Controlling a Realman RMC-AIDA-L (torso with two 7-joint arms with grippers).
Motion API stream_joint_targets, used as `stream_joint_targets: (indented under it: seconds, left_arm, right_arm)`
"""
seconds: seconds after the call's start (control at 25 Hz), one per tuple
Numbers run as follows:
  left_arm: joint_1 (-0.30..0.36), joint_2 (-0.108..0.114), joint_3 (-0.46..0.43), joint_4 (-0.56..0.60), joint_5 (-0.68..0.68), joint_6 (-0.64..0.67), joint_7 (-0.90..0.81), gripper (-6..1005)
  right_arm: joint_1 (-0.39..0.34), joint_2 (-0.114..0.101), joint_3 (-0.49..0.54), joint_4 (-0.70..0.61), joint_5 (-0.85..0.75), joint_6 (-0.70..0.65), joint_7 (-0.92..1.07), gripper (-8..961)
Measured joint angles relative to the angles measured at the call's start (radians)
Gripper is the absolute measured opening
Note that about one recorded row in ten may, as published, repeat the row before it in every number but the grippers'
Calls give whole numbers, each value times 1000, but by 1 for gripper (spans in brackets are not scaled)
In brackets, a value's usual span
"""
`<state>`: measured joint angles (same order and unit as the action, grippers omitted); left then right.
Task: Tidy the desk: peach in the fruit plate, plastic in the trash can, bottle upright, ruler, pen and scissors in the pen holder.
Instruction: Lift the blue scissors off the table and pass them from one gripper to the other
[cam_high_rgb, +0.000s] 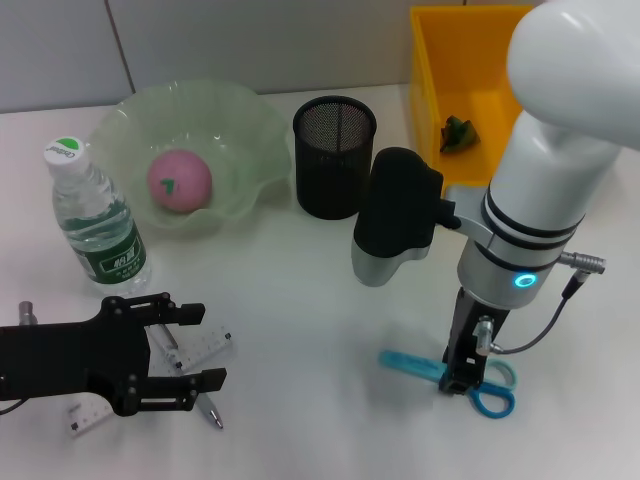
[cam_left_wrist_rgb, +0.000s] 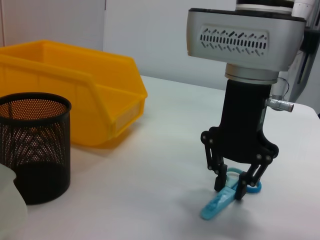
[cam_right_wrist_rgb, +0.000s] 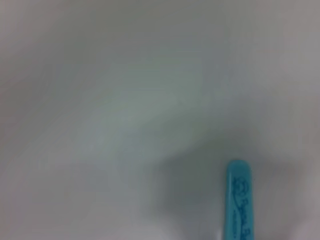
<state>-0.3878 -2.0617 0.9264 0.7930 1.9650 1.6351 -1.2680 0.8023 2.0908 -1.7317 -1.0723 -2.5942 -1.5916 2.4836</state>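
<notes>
Right gripper (cam_high_rgb: 457, 383) is down on the counter (cam_high_rgb: 300, 300), fingers closed around the blue scissors (cam_high_rgb: 490, 398), which lie flat. Left gripper (cam_high_rgb: 195, 345) hangs spread over ruler (cam_high_rgb: 205, 350) and pen (cam_high_rgb: 208, 408). Done: peach (cam_high_rgb: 180, 180) in fruit plate (cam_high_rgb: 250, 130), plastic (cam_high_rgb: 458, 133) in yellow bin (cam_high_rgb: 430, 70), bottle (cam_high_rgb: 97, 215) upright. Mesh pen holder (cam_high_rgb: 335, 155) not yet filled.
</notes>
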Motion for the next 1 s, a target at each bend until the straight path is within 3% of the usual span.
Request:
stream_joint_targets:
  seconds: [0.68,0.88,1.0]
  left_arm:
    - [1,-1,-1,0,0,0,-1,802]
    - [1,-1,-2,0,0,0,-1,802]
    - [1,-2,-4,0,-3,0,-1,802]
  right_arm:
    - [-1,0,-18,-1,0,7,6,260]
    - [-2,-2,15,-6,4,2,6,228]
    - [-5,-5,93,-23,14,-1,-5,229]
